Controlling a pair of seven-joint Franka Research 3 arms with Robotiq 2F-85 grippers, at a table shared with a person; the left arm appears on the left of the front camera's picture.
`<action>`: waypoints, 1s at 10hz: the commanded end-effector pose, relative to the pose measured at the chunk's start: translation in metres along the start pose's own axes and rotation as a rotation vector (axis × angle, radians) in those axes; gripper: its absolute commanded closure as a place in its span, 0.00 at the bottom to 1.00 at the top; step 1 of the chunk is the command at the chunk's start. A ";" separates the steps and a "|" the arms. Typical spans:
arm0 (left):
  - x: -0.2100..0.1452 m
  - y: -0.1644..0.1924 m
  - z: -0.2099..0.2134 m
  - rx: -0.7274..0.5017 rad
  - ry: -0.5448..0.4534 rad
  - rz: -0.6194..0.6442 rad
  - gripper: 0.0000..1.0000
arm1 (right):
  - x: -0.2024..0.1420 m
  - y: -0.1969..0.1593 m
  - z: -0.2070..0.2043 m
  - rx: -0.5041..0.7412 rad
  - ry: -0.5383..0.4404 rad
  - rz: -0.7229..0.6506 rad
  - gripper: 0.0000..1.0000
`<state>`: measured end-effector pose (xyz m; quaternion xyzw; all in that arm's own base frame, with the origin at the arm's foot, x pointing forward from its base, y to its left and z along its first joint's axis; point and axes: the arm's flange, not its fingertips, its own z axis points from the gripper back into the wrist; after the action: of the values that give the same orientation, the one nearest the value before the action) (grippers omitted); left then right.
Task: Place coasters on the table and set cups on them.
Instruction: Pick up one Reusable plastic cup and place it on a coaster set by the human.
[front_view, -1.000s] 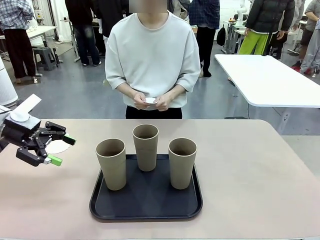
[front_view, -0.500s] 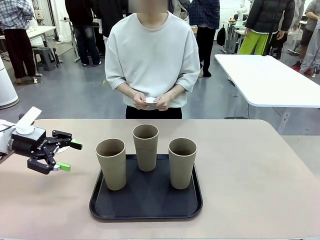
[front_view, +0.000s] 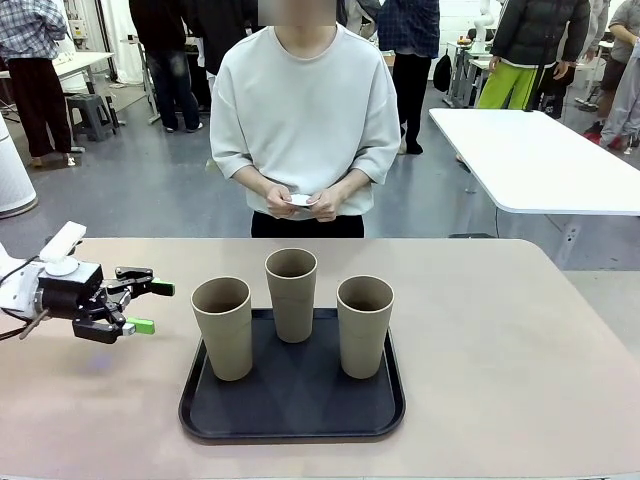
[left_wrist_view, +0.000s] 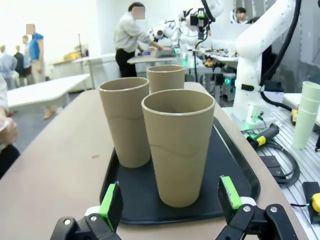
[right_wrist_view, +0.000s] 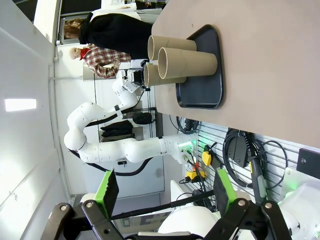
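My left claw (front_view: 152, 308) hovers just above the beige table (front_view: 500, 330), pads wide apart, pointing at three tan paper cups (front_view: 291, 292) standing upright on the black tray (front_view: 290, 425) (the left-hand one is nearest me). My right claw (right_wrist_view: 166, 189) hangs open too, well apart from the tray. Across from me, the person's hands (front_view: 305, 203) pinch something small and white.

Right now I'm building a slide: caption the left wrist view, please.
Open left end effector faces the nearest of three cups standing on a black tray.
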<state>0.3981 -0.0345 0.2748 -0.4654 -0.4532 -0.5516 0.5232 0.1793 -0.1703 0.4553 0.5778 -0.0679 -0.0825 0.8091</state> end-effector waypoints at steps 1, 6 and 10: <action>-0.009 0.002 -0.006 -0.017 -0.006 -0.022 0.00 | 0.000 0.000 0.000 0.009 0.001 0.006 0.00; -0.013 -0.002 -0.030 -0.042 -0.002 -0.037 0.00 | 0.000 0.000 0.000 0.009 0.001 0.006 0.00; -0.018 0.012 -0.048 -0.057 -0.006 -0.029 0.00 | 0.000 0.000 0.000 0.009 0.001 0.006 0.00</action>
<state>0.4014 -0.0718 0.2586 -0.4884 -0.4278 -0.5646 0.5096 0.1794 -0.1702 0.4553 0.5778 -0.0678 -0.0825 0.8092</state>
